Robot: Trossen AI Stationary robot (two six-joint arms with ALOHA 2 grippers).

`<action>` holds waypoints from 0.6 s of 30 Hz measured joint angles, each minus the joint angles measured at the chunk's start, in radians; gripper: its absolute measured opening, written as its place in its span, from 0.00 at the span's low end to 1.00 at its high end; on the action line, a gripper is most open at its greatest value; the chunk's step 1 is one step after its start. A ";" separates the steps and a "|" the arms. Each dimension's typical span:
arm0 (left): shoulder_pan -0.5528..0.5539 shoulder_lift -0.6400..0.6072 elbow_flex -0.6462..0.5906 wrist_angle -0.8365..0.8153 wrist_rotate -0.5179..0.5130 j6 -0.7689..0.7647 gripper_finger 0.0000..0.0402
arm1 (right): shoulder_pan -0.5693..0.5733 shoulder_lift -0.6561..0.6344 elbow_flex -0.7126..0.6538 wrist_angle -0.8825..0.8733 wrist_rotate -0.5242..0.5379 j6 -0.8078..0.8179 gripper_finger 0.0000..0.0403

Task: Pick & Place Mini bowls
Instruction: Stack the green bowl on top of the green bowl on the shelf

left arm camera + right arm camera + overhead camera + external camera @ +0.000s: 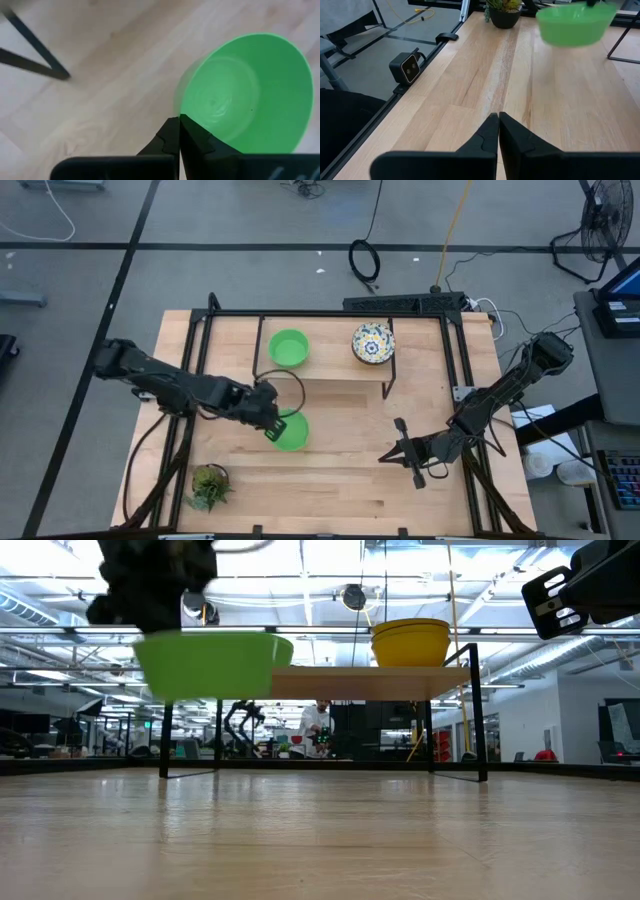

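My left gripper (pixel 274 427) is shut on a plain green mini bowl (pixel 292 431), which is in the air over the middle of the table; in the low view this bowl (pixel 210 662) hangs well above the tabletop. A second green bowl (pixel 289 347) and a floral bowl (pixel 373 343), yellow outside (pixel 410 641), stand on their bases on the raised wooden shelf (pixel 340 682). My right gripper (pixel 388 455) is shut on nothing and hovers over the table's right part, pointing left. Another bowl, yellow outside, is nested with the floral bowl. My left gripper (pixel 179 125) pinches the green bowl's rim (pixel 181 111) on the side nearest the arm, with one finger inside the bowl and one outside. The fingers come from the table's left, slanting down. The bowl (pixel 245 95) is lifted clear, mouth up and about level.
A black metal rack (pixel 455 350) carrying the shelf spans the table's far half, and its legs (pixel 478 710) stand on the tabletop. A small spiky potted plant (pixel 208 485) sits near the left front corner. Bare wood lies between the plant and my right gripper.
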 joint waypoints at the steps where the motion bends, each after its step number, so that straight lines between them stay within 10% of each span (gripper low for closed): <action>1: 0.000 -0.025 0.000 0.000 -0.013 0.007 0.00 | 0.000 0.000 0.000 0.001 0.000 0.000 0.00; 18: 0.224 -0.419 0.069 0.102 -0.019 0.133 0.00 | -0.001 0.000 0.000 0.020 0.001 -0.032 0.00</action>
